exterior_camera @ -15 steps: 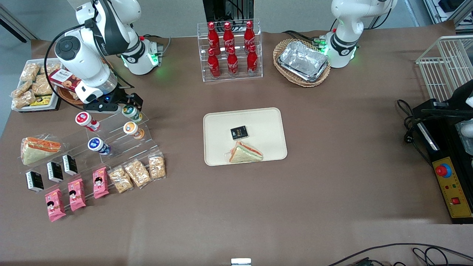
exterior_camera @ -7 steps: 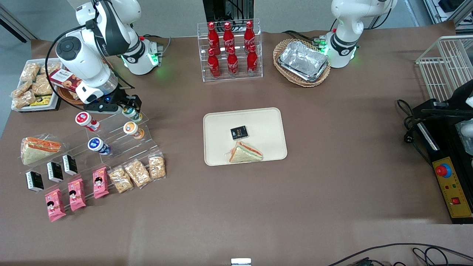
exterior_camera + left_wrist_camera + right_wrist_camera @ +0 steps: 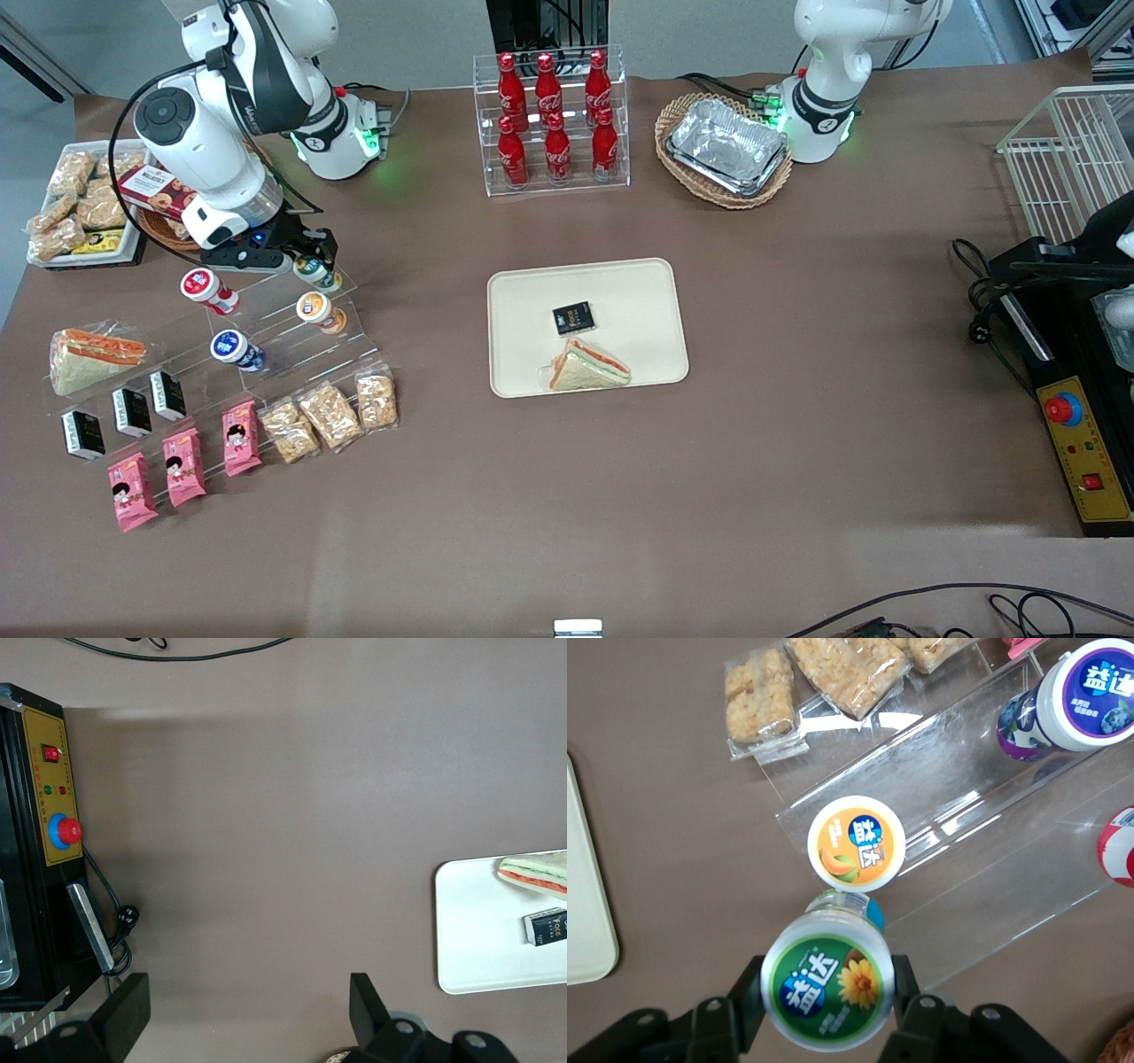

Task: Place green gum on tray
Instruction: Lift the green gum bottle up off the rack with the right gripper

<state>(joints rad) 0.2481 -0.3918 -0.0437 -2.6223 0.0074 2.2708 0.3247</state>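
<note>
In the front view, the green gum [image 3: 312, 268] is seen gripped by the gripper [image 3: 306, 257] at the clear stand's [image 3: 292, 341] top step, with the orange gum [image 3: 316, 310] just nearer the camera; the tray [image 3: 638, 292] lies well apart, carrying a sandwich [image 3: 589, 365]. In the right wrist view, the green gum [image 3: 826, 989] is pinched between both fingers [image 3: 908, 979], above the stand [image 3: 966, 868].

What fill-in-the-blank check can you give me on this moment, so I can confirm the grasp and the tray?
1. The gripper has a finger on each side of the ____ gum.
2. On the step next nearer the front camera stands the ____-lidded canister.
3. The tray already holds a small black packet and a wrapped ____.

Missing words: green; orange; sandwich
</note>
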